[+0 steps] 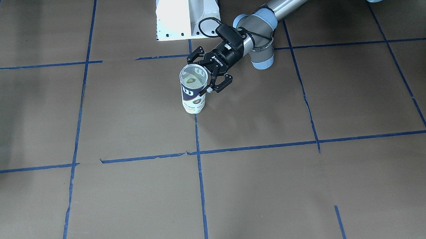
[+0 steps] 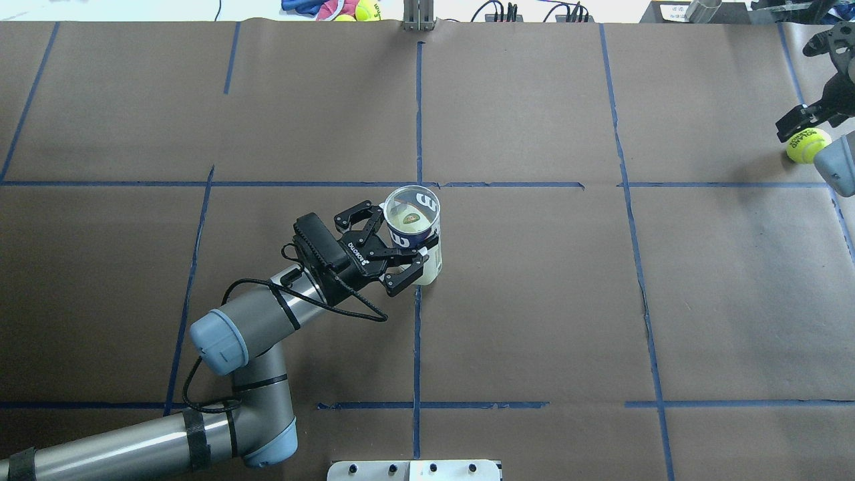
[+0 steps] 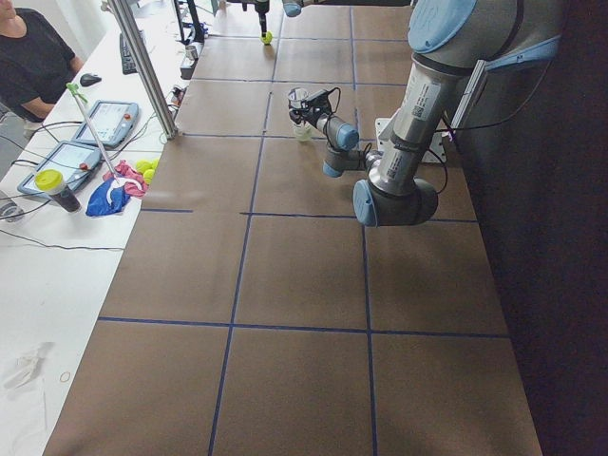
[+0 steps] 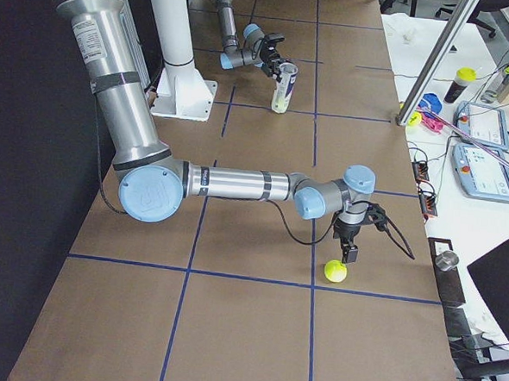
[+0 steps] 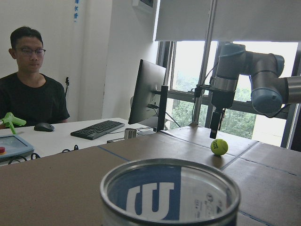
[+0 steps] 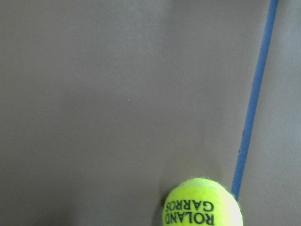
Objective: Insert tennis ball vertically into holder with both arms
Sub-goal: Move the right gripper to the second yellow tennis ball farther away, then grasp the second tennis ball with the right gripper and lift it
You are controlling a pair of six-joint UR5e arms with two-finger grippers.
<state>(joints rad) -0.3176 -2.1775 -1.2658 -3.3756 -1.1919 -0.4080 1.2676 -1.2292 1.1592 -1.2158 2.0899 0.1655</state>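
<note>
far apart, holder (image 1: 193,96) and tennis ball (image 2: 807,145)

The table (image 2: 534,300) is covered edge to edge in brown paper, and blue tape lines (image 2: 417,120) divide it into large rectangles. Seen from overhead, the holder (image 2: 429,266) is upright near the centre with its open mouth up. The left gripper holds it above the middle tape line, just to the 6 o'clock side of a crossing. The tennis ball (image 2: 807,145) lies on the paper far out toward 3 o'clock, well apart from the holder and just beside a tape line, with its black lettering showing. The white pedestal base (image 1: 186,14) is bolted down at the 6 o'clock edge.
</note>
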